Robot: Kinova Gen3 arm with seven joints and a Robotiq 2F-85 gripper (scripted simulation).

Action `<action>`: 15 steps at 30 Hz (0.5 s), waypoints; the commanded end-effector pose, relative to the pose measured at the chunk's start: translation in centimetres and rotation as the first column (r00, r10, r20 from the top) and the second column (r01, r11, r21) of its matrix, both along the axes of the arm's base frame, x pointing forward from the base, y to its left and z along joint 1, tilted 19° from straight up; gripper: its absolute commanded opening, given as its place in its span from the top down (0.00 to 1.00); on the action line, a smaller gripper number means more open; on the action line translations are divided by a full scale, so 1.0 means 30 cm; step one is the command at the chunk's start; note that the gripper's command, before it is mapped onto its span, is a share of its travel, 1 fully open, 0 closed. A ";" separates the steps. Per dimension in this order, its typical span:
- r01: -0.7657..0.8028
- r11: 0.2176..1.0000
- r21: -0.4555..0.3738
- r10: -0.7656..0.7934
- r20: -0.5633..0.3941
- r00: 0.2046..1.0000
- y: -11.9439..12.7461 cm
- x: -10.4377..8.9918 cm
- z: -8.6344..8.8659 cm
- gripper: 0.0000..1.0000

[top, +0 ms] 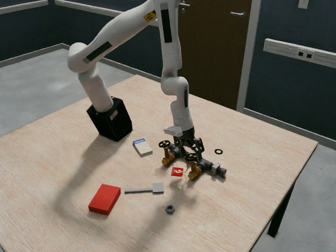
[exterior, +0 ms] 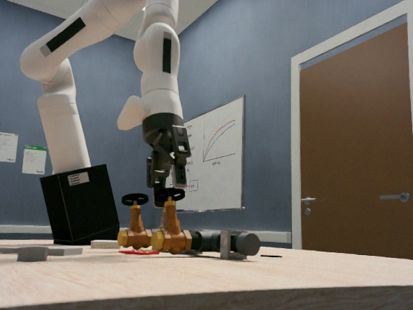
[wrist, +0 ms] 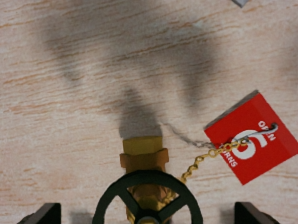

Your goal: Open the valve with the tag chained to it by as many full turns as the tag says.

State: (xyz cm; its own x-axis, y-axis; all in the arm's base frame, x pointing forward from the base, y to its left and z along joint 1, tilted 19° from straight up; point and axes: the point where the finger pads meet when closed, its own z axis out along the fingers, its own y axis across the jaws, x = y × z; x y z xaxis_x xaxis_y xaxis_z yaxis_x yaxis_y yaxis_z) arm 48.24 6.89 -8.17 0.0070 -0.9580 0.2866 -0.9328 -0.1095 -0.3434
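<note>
Two brass valves with black handwheels stand on a dark pipe on the table. The tagged valve [top: 193, 166] is the nearer one, and its handwheel [wrist: 147, 197] shows at the bottom of the wrist view. A gold chain [wrist: 207, 159] runs from it to a red tag [wrist: 251, 137] lying flat on the wood; the tag [top: 177, 171] reads "OPEN 6 TURNS". The other valve [top: 167, 153] stands to the left. My gripper [exterior: 168, 181] hangs straight above the tagged handwheel [exterior: 169, 194], fingers wide open on either side and apart from it, holding nothing.
A red block [top: 104, 199], a grey T-shaped piece [top: 147, 189], a grey nut [top: 169, 207], a small white and blue box [top: 142, 147] and a black ring [top: 217, 153] lie around the pipe. The arm's black base [top: 110, 118] stands at the back left.
</note>
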 end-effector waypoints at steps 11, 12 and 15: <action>0.010 1.000 0.005 -0.011 0.004 1.000 0.002 0.002 0.002 0.00; 0.017 1.000 0.008 -0.017 0.006 1.000 0.002 0.002 0.002 0.00; 0.046 0.999 0.020 -0.046 0.015 0.999 0.002 0.002 0.002 0.00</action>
State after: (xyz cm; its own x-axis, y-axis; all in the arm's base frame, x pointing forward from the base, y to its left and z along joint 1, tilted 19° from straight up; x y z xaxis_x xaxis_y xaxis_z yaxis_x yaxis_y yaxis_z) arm 48.24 6.89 -8.17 -0.0248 -0.9612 0.2746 -0.9324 -0.0768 -0.3533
